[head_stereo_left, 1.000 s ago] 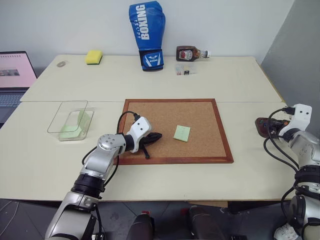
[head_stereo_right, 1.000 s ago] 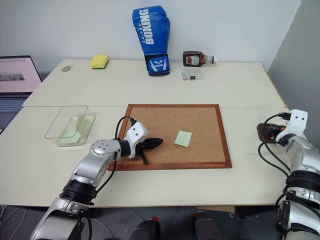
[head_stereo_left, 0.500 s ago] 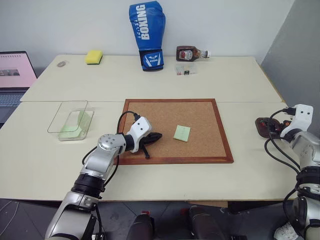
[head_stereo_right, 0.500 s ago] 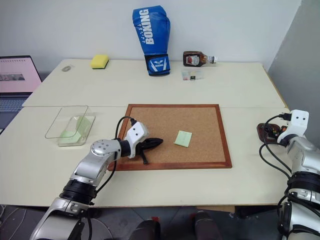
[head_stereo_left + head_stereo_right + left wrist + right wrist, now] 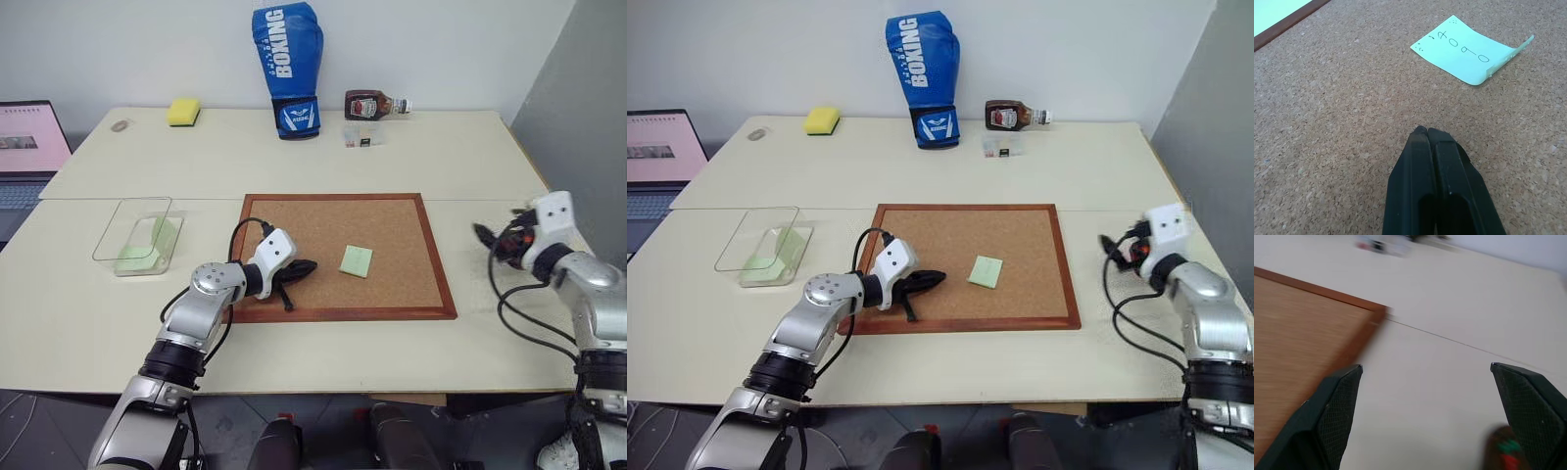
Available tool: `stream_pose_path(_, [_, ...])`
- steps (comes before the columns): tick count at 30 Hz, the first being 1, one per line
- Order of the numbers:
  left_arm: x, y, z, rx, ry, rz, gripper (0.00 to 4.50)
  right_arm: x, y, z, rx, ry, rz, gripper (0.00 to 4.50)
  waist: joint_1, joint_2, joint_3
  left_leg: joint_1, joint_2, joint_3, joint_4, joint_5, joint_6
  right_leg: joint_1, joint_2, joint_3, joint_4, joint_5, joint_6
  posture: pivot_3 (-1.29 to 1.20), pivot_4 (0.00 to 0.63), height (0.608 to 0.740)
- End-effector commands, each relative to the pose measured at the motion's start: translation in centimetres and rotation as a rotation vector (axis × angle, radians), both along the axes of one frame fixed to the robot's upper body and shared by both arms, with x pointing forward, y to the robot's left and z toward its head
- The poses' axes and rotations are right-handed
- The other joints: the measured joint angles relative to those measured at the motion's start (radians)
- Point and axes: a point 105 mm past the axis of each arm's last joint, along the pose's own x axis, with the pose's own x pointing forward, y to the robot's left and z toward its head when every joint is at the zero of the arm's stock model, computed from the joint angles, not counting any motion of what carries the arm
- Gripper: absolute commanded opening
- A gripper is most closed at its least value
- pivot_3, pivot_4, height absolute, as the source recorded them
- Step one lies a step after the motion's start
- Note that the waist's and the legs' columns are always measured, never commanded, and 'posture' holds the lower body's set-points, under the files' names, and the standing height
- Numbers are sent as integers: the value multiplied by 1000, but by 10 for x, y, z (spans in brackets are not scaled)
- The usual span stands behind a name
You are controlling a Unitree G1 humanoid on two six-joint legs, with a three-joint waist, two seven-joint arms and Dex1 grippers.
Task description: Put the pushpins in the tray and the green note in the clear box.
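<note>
Right gripper (image 5: 487,238) swung toward the cork board (image 5: 392,284), jaws wide.

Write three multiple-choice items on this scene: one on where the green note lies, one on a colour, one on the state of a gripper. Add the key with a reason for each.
1. Where does the green note lie?
A. on the cork board
B. under the sponge
C. beside the laptop

2. What colour is the boxing glove at the back of the table?
A. red
B. blue
C. black

3. How does the left gripper stand?
A. wide open over the note
B. shut on the note
C. shut and empty, its fingers pressed together

Key:
1 A: the note rests flat on the cork surface, inside the wooden frame.
2 B: the glove is blue with white lettering.
3 C: the left wrist view shows both fingers closed against each other on bare cork, the note lying apart from them.
</note>
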Motion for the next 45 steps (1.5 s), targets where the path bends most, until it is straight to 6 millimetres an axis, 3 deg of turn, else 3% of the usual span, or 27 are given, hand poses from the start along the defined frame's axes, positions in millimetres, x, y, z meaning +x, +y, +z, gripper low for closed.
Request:
stream_pose_path(1, [-2,2,-10,23,42,5,0,-30,61,11,5,-18,307,4460,-1,0,0,0,0,0,0,0,0,0,0,0,0,0,0,0,150,740])
stream_pose_path(6, [-1,1,-10,22,40,3,0,-42,106,-4,-17,3,473,4460,0,0,0,0,0,0,1,0,0,0,0,0,0,0,-1,0,150,740])
stream_pose_path(11, [0,-1,-8,21,36,-2,0,-40,135,-26,-25,33,545,4460,1,0,0,0,0,-1,1,0,0,0,0,-1,0,0,-1,0,150,740])
stream_pose_path(16, [-1,0,-7,21,35,-1,0,-25,139,-46,-71,44,523,4460,6,0,0,0,0,-1,1,0,0,0,0,-1,0,0,-1,0,150,740])
stream_pose_path(23, [-2,3,-7,24,35,8,0,-14,140,-56,-82,46,510,4460,11,0,0,0,0,-1,0,0,0,0,0,-2,0,0,0,0,150,740])
stream_pose_path(27, [-2,3,-7,23,35,10,0,-11,141,-58,-88,41,511,3847,11,0,0,0,0,-1,0,0,0,0,0,-2,1,0,0,0,150,740])
stream_pose_path(45, [-1,1,-6,24,26,3,0,-3,140,-58,-111,22,493,34,11,0,0,0,0,-1,0,0,0,0,0,-2,1,0,0,0,150,740])
